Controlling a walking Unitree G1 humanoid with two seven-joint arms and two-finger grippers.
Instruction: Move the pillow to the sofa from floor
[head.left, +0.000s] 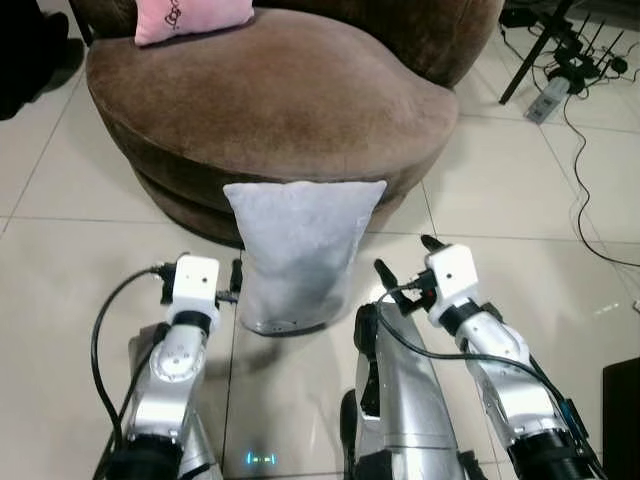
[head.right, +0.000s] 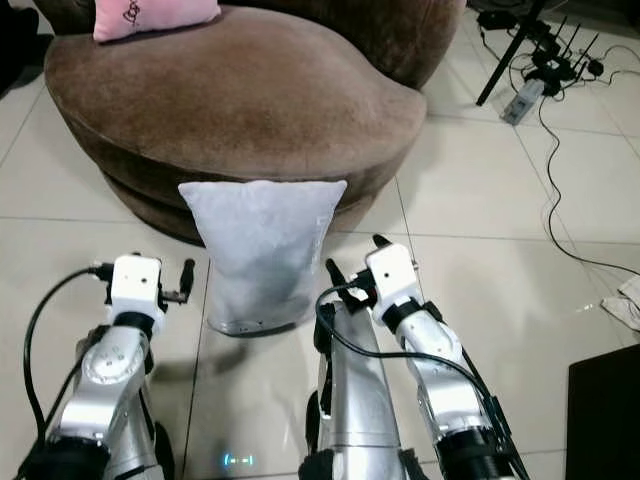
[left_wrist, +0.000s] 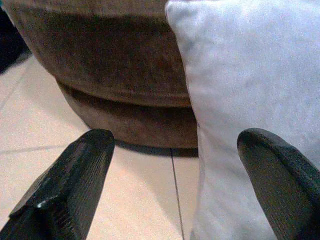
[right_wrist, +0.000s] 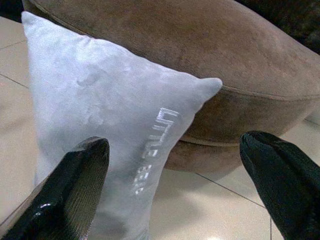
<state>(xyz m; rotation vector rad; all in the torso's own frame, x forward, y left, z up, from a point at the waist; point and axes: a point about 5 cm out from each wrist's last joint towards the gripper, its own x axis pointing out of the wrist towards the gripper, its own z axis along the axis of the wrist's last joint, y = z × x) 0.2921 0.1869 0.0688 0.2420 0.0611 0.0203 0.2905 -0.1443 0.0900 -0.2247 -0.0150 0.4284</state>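
I see the grey pillow (head.left: 298, 255) standing upright on the tiled floor (head.left: 80, 270), leaning back against the front edge of the brown sofa (head.left: 270, 100). It sits between my two pincers, ahead of both. Left pincer (head.left: 236, 283) is low, just beside the pillow's left edge; from the head cam I can't tell if it touches. In the left wrist view its two black fingers (left_wrist: 70, 185) are spread wide, nothing held: pillow fabric fills the space by one finger, sofa base and floor tile are behind the other. Right pincer (head.left: 405, 258) is just off the pillow's right side, a bit higher than the left one, near the pillow but apart from it. In the right wrist view its fingers (right_wrist: 67, 192) are also wide apart and empty; the pillow's top corner sits between them, further out, with pale lettering (right_wrist: 152, 150) running down the cover, too blurred for me to read fully. Past both pincers, at the back of the sofa seat, lies a pink cushion (head.left: 190, 18). Far off to the right of the right pincer, cables (head.left: 585, 150) and a power strip (head.left: 547, 98) lie on the floor beside a black stand (head.left: 535, 45).
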